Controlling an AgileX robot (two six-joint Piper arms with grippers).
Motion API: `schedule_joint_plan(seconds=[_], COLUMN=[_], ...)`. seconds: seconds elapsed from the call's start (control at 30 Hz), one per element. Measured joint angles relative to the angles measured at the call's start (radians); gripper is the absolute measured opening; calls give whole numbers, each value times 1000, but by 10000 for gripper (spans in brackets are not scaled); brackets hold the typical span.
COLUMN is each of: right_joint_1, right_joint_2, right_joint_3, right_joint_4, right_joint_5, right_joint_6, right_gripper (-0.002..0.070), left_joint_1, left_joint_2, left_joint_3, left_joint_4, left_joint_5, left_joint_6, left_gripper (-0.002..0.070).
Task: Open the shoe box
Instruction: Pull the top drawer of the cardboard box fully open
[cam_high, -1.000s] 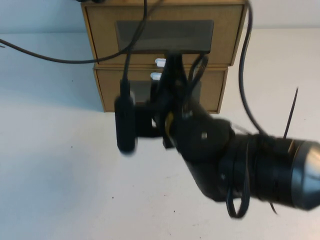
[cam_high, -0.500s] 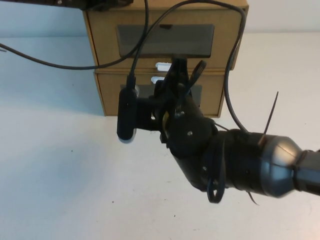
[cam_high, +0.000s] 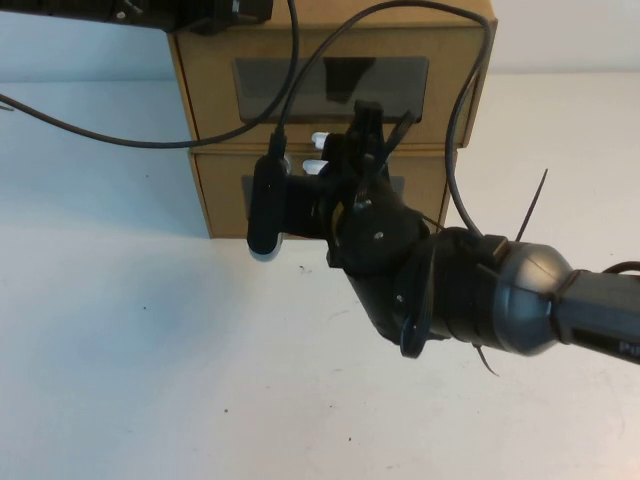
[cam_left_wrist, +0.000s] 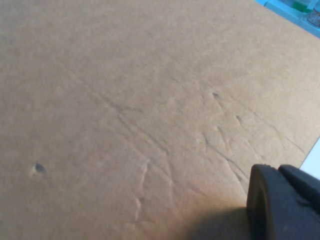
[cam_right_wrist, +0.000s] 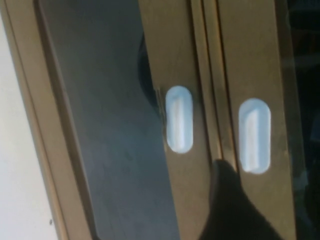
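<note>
High view: right gripper (cam_high: 368, 125) at pulls (cam_high: 317, 141) on shoe boxes (cam_high: 215, 95), left gripper (cam_left_wrist: 280, 202) above them; states unclear.

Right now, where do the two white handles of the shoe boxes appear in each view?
High view: the white handles sit one above the other, just left of the right gripper.
Left wrist view: not in it; mostly brown cardboard and the left gripper.
Right wrist view: the white handles lie near the middle, one each side of the seam.
Shared landmark: the seam between the stacked boxes, in high and right wrist views.
</note>
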Motion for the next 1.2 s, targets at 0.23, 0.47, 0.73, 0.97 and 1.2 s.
schedule_joint_plan(seconds=[0.23, 0.47, 0.73, 0.97, 1.2], right_joint_1=[-1, -16, -35, -61, -62], right_joint_2=[43, 73, 73, 73, 75], right_joint_3=[-33, -69, -71, -71, -71], right_joint_4=[-2, -4, -4, -4, -6], right_joint_5=[-20, -16, -21, -51, -99], right_joint_6=[2, 2, 2, 2, 2], right_gripper=[309, 310, 305, 280, 256], left_joint_1=[0, 0, 0, 0, 0], left_joint_2=[0, 0, 0, 0, 0], left_joint_3=[0, 0, 0, 0, 0], left_joint_4=[0, -2, -4, -6, -6], left_joint_5=[2, 17, 21, 27, 29], left_joint_6=[0, 0, -2, -2, -3], left_gripper=[-6, -6, -6, -6, -6])
